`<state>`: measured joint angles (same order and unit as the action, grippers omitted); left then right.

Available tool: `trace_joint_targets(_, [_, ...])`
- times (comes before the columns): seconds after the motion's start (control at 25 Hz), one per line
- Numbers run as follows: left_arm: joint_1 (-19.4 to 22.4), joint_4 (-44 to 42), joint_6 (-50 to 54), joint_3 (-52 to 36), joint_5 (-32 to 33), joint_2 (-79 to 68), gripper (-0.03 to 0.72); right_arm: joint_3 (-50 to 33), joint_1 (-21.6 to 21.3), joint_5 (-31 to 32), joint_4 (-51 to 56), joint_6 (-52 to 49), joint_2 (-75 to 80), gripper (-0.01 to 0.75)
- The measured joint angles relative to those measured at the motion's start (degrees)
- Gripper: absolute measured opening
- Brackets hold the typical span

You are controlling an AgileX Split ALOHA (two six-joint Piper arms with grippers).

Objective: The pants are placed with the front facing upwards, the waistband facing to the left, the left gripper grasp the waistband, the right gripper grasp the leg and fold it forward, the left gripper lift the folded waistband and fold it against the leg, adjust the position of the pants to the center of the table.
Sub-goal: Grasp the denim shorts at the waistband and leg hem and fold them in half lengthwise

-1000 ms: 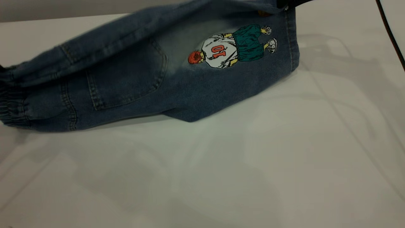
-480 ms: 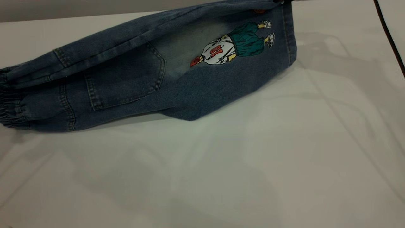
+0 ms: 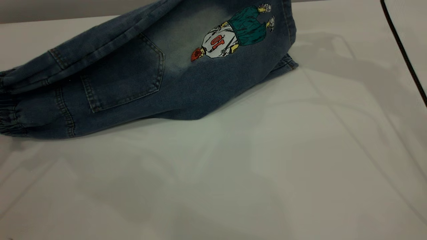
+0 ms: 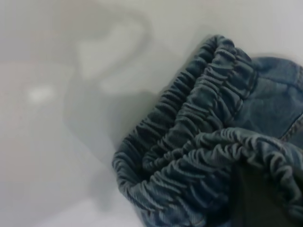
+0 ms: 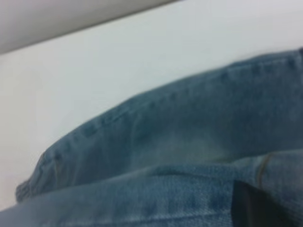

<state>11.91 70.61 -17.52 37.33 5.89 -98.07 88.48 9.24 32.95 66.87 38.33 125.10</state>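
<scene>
Counter point(image 3: 267, 166): plain white-grey, matte, faint shadows; a grey band of room runs behind its far edge, a black cable point(image 3: 400, 50) at 2 o'clock.

Pants point(image 3: 150, 83): blue denim, back side up, lying at 10–12 o'clock, waistband point(image 3: 10, 116) at 9. Patch pocket point(image 3: 123, 80) left of the leg point(image 3: 233, 60) with its cartoon print point(image 3: 230, 33); leg's hem end raised, running out of frame at 12.

Exterior view shows neither claw.

Left wrist only: gathered waistband point(image 4: 199, 142) bunched, a dark finger of the left claw point(image 4: 262, 201) against it. Right wrist only: a dark finger of the right claw point(image 5: 258, 208) against the leg point(image 5: 189, 142). Left claw is clamped on the waistband; right claw is shut, likely pinching a thin layer of denim.
</scene>
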Motion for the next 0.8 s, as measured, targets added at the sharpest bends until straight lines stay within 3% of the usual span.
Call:
trace_joint_targets(0.2, [0.0,0.1,-0.2,0.0,-0.5,0.0,0.202,0.0,0.6,-1.2,1.4,2.3,0.0,0.040])
trace_joint_targets(0.48, [0.0,0.1,-3.2,0.0,-1.0,0.0,0.423,0.0,1.1,-1.8,1.7,2.9,0.0,0.057])
trace_joint_targets(0.8, [0.0,0.0,-3.2,0.0,-1.2,0.0,0.472,0.0,1.1,-1.6,1.6,3.0,0.0,0.065])
